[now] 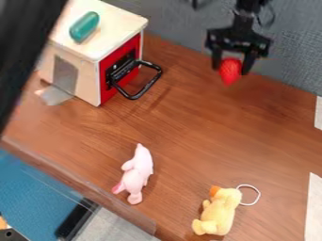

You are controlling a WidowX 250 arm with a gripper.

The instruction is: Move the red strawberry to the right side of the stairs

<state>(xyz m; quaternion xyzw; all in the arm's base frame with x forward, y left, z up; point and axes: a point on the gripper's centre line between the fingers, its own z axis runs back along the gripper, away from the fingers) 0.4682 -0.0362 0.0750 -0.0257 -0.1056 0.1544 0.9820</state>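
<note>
Strawberry (230, 75) and gripper (231, 70) are together at the upper right of the camera view. The black gripper hangs down over the far part of the brown wooden table (176, 122), near the grey backdrop (170, 19) behind it. Its two fingers (248, 64) stand part-way open, one on each side of the red strawberry, and hold it between them. The fruit's narrow end points downward, below the fingertips.

At the upper left sits a pale wooden box (86, 82) with a red front (108, 74). A black handle (135, 97) sticks out from that front over the table. On the box's top lies a teal, rounded object (84, 26), and an arched opening shows in its left-hand side. A grey flap (55, 95) lies at the foot of that side. The strawberry is well apart from the box, to the right of it in the picture.

Nearer the camera, a pink soft toy (137, 172) lies left of the picture's middle. A yellow toy duck (219, 214) with an orange bill lies toward the bottom, to the right of the pink one and apart from it; a thin white loop (256, 189) is beside its head. Two white pieces (314, 207) show along the right edge. Blue material (37, 188) is at the lower left, beyond the table's edge, and a large dark shape (22, 42) crosses the upper left corner.
</note>
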